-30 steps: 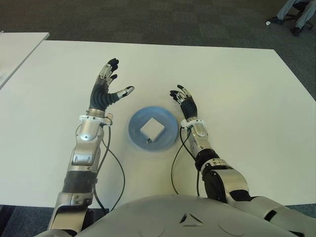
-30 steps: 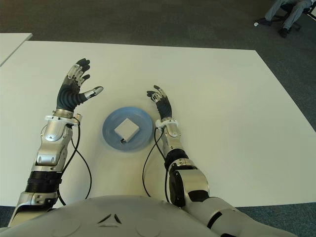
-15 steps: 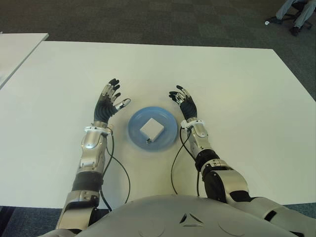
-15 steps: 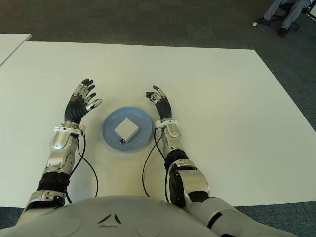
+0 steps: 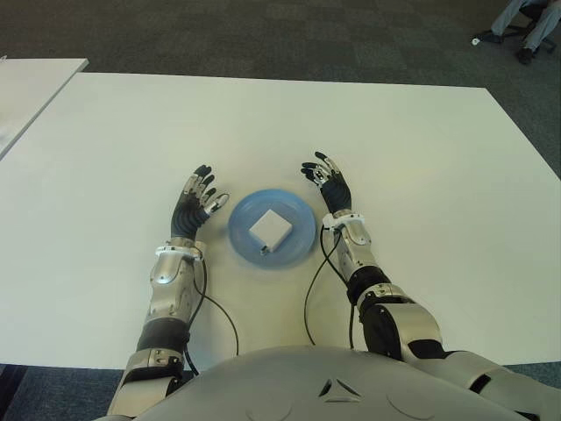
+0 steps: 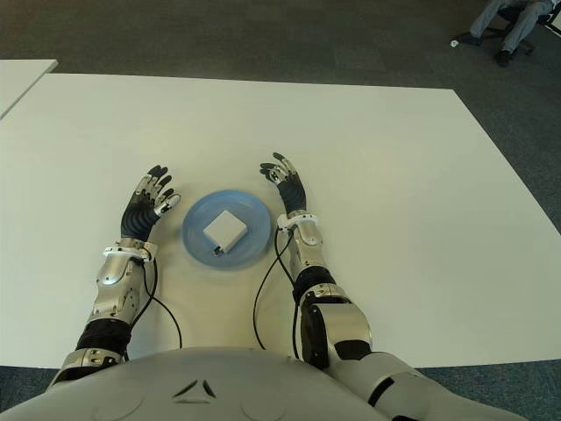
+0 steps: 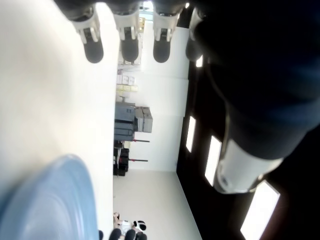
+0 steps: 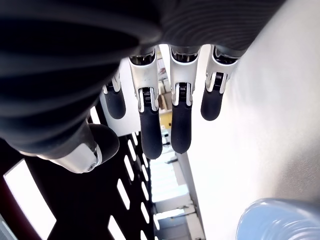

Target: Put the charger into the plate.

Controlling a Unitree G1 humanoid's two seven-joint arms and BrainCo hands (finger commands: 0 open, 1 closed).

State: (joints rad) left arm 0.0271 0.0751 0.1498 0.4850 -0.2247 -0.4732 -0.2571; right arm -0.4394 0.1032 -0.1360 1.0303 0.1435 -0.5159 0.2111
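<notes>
Charger [image 5: 270, 230]: a small white block, square in outline with rounded corners and a smooth matte face, lying flat in the middle of the plate [image 5: 302, 224]. A short dark stub shows at its near edge. The plate is a round, shallow, pale blue dish with a raised rim and a faint gloss. It sits on the tabletop [image 5: 421, 158], a broad, plain white, matte slab.

Left hand [image 5: 195, 201]: just to the left of the plate, palm turned toward it, fingers spread and extended, holding nothing. Its fingers are dark, ribbed segments with silver knuckle plates and rounded black tips; the thumb tip is pale. The left wrist view shows four fingertips [image 7: 129, 49] side by side over the white surface and the blue plate rim close by.

Right hand [image 5: 330, 186]: just to the right of the plate, beside its far rim, fingers likewise loosely extended and empty. The right wrist view shows the fingers [image 8: 150, 129] straight and apart, with the plate rim at the frame's corner.

Thin black cables [image 5: 310, 289] loop from each wrist across the tabletop toward the robot's grey torso [image 5: 307, 386]. Beyond the tabletop lies dark carpet [image 5: 263, 35]; a second white table [image 5: 35, 83] edge shows far to the left of the left hand, and a seated person's legs [image 5: 521, 16] at the far right corner. Nothing lies between either hand and the plate.
</notes>
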